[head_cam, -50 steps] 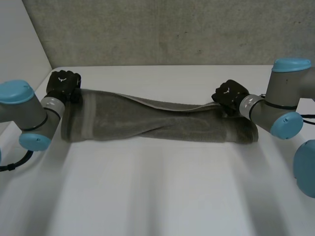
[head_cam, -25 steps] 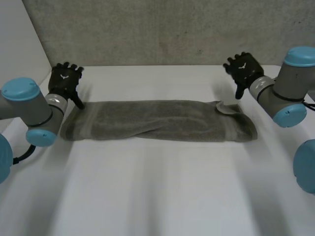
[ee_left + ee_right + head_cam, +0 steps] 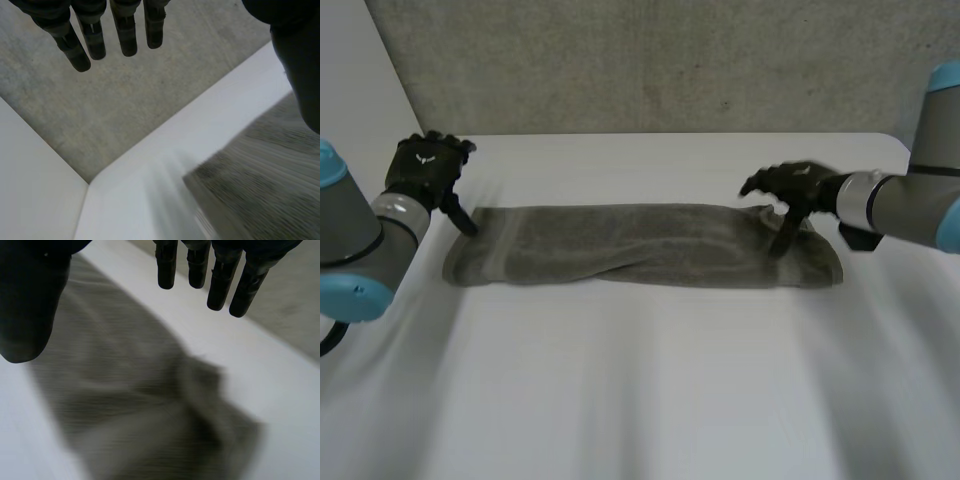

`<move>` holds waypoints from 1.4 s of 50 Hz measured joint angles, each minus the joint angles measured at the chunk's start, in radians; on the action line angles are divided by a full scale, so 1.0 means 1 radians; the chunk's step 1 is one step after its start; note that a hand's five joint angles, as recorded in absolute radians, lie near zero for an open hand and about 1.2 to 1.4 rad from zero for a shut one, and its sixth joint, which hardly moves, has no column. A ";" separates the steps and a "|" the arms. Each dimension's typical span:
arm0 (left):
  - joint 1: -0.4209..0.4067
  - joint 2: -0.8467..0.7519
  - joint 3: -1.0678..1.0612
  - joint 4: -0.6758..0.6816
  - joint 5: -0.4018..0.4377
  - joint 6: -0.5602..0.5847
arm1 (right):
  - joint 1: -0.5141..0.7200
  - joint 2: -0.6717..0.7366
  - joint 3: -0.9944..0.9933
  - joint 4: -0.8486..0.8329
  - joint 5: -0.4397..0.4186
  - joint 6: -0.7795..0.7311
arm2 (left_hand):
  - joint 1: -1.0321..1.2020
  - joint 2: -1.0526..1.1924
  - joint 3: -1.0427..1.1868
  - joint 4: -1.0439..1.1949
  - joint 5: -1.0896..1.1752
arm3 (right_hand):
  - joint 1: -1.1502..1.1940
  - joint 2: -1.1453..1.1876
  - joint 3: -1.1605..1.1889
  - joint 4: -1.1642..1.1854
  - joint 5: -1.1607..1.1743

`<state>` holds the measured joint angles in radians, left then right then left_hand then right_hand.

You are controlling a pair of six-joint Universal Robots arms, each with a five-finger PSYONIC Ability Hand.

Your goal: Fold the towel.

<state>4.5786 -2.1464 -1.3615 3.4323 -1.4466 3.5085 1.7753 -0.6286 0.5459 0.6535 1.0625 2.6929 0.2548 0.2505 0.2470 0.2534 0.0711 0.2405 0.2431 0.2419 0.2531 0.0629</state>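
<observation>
left fingers (image 3: 126, 35) straight, gripping nothing; left hand (image 3: 423, 168) at the 10 o'clock corner of the towel (image 3: 640, 245). right fingers (image 3: 218, 280) straight and spread, empty; right hand (image 3: 788, 186) over the 2 o'clock corner, thumb pointing down at a rumple there. towel lies flat as a long strip, 9 to 3 o'clock. likely the right hand is placed to straighten the rumpled corner. white table (image 3: 640, 400); rough grey wall (image 3: 650, 60) at 12, white panel (image 3: 360, 70) at 9.
</observation>
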 measured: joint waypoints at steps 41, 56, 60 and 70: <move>0.000 0.079 -0.218 0.097 0.033 -0.001 | -0.042 -0.014 0.070 0.036 0.124 0.142 | 0.000 0.000 0.000 0.000 0.000 | 0.082 0.078 0.081 0.071 0.101; -0.007 0.079 -0.243 0.115 0.034 0.000 | -0.047 -0.231 0.649 -0.451 0.284 -0.086 | 0.000 0.000 0.000 0.000 0.000 | 0.232 0.238 0.243 0.234 0.255; -0.008 0.079 -0.246 0.121 0.034 0.000 | -0.046 -0.236 0.688 -0.519 0.304 -0.120 | 0.000 0.000 0.000 0.000 0.000 | 0.270 0.268 0.273 0.260 0.283; -0.008 0.080 -0.258 0.135 0.034 0.000 | -0.049 -0.204 0.688 -0.560 0.323 -0.138 | 0.000 0.000 0.000 0.000 0.000 | 0.995 1.010 0.989 0.982 1.009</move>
<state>4.5702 -2.0664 -1.6200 3.5677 -1.4129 3.5082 1.7266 -0.8321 1.2336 0.0933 1.3852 2.5551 0.2548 0.2504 0.2470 0.2535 0.0711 1.2351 1.2533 1.2305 1.2347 1.0717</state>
